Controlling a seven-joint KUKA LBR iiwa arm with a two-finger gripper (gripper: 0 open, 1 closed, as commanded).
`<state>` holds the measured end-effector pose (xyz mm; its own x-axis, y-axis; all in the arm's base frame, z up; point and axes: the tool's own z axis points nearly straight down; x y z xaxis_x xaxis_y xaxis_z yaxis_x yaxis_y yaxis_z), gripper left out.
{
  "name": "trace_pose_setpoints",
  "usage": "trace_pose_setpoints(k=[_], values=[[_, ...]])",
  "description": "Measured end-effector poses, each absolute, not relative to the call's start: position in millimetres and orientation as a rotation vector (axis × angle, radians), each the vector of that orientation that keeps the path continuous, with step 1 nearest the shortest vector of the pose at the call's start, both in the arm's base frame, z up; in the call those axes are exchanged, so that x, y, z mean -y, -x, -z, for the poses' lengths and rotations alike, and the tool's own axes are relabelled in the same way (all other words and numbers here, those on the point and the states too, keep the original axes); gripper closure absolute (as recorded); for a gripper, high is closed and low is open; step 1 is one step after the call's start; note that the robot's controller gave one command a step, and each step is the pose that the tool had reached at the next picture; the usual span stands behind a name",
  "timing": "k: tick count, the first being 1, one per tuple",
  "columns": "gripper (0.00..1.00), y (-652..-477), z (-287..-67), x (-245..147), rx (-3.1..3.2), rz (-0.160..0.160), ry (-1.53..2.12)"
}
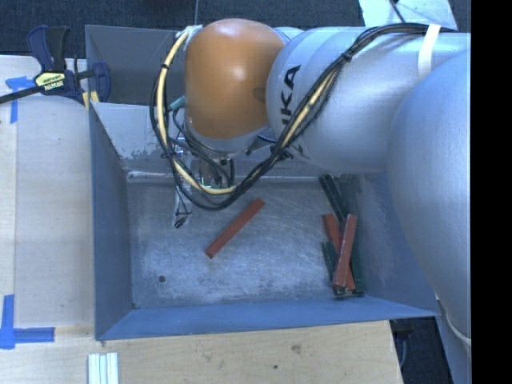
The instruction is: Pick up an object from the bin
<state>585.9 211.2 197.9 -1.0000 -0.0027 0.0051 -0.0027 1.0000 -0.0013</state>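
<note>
The pincer (210,174) hung low over the back left of the bin (108,238), tucked under the orange cover (228,74) and a loop of cables. Whether it was spread or pressed together could not be told, and nothing showed in it.

The nearest thing was a red-brown bar (234,227), lying flat and slantwise on the floor mid-bin, just in front of the pincer and well apart from the rest. It looked stiff, light and smooth-sided, probably wood or plastic. It would best be taken across its narrow width near the middle, so it would not tip.

By the right wall lay a small heap of red bars (344,250) and dark green sticks (334,192).

The arm (360,94) bore black letters, "KA" readable, the rest crossed by cables.
</note>
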Motion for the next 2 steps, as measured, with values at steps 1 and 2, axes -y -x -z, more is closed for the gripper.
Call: trace_pose_setpoints(k=[1, 2], values=[[0.0, -497.5, -72, -119, 3.085, -0.002, -0.562], [0.0, -576.1, -112, -23, 3.034, -0.008, -0.844]])
